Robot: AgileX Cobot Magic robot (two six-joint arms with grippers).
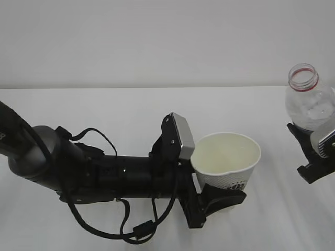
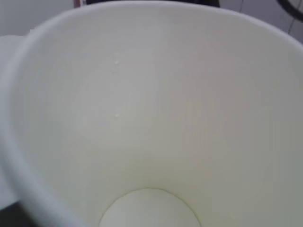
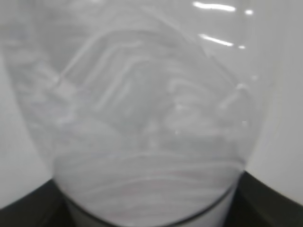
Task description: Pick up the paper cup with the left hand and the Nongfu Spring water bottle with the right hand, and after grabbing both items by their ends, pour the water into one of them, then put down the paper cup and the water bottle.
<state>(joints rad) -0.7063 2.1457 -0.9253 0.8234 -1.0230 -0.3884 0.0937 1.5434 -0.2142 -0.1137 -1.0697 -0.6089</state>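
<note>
Paper cup (image 1: 226, 159) up off the white table (image 1: 104, 115) in the exterior view, clamped low on its wall by the left hand (image 1: 217, 196), mouth tipped toward the camera, inside looking dry. Nongfu Spring water bottle (image 1: 310, 99) at the right edge, upright, uncapped, red ring at the neck, gripped around its body by the right hand (image 1: 318, 151). Well apart from the cup, not yet over it. Both pick-ups done by the look of it; pouring and setting down left. Left arm stretched low across the table from the left, cables looping beneath, grey plate just behind the cup rim. Right arm mostly out of frame, only gripper and plate showing.

Left wrist view filled by the paper cup (image 2: 151, 123): cream inside, round bottom visible, a few tiny specks on the wall, no pool of liquid. Fingers hidden here.

Right wrist view filled by the bottle (image 3: 147, 118), ribbed clear plastic, blurred; dark gripper parts at the lower corners. Water level impossible to judge.
</note>
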